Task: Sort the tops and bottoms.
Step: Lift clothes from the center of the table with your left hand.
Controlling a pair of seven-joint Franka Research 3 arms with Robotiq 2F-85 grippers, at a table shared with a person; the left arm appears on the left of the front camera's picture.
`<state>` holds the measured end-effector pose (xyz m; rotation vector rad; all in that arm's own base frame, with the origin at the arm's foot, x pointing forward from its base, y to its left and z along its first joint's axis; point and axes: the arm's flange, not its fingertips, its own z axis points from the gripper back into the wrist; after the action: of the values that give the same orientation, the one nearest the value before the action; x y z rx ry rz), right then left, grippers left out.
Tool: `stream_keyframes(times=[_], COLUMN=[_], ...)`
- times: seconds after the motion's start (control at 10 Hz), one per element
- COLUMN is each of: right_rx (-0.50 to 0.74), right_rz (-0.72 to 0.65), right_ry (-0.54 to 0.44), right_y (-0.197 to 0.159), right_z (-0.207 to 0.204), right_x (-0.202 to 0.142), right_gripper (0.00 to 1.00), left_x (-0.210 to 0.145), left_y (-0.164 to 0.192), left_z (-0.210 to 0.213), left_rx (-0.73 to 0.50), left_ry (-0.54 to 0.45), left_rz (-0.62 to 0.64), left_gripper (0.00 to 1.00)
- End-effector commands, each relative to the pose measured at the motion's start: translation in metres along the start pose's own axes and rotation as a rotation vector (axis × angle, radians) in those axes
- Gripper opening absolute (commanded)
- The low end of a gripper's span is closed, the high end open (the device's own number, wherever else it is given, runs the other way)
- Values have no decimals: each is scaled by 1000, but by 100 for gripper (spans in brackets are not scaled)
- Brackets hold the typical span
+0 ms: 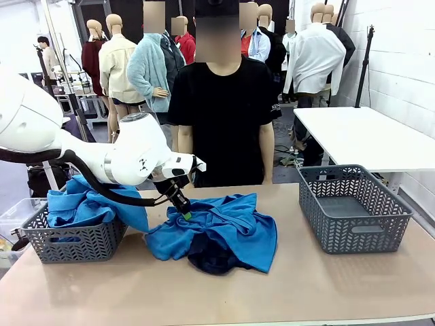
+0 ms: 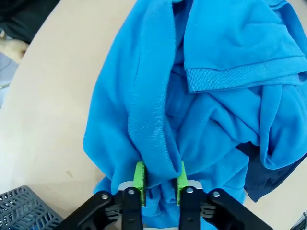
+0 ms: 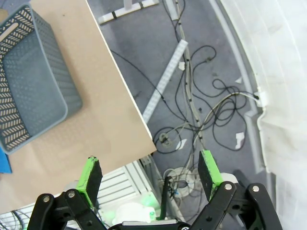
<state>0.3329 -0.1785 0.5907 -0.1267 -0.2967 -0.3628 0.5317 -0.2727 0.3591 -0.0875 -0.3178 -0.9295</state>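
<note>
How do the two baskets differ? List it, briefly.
The left basket holds a blue top heaped over its rim; the right basket shows a bare floor. Cloth hides the left basket's far rim; the right basket's rim shows all round. Both are grey, with herringbone-slotted walls and a handle cutout.

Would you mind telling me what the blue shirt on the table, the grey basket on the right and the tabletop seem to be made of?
Blue shirt: soft matte knit, likely cotton; the ribbed cuff and limp folds suggest it.
Grey basket: moulded plastic, judging by its herringbone openwork walls and faint sheen.
Tabletop: probably smooth beige laminate or coated board; the surface is even and grainless.
</note>
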Motion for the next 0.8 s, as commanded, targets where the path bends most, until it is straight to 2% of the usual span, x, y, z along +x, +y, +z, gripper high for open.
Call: stream_keyframes(times=[0.0, 0.4, 0.6, 0.7], right_rx=[-4, -4, -4, -4], right_rz=[-26, -26, -26, -26], right_ry=[3, 3, 3, 3], right_y=[3, 3, 3, 3], right_z=[-3, -3, -3, -3], right_x=[-4, -4, -4, -4], right_gripper=[100, 100, 100, 100], left_x=[1, 3, 5, 5], left_y=[8, 8, 2, -2], left_z=[1, 5, 23, 46], left_rx=[-39, -60, -53, -55], left_ry=[-12, -12, -36, -55], left_rz=[-8, -9, -19, -26], left_gripper=[0, 0, 0, 0])
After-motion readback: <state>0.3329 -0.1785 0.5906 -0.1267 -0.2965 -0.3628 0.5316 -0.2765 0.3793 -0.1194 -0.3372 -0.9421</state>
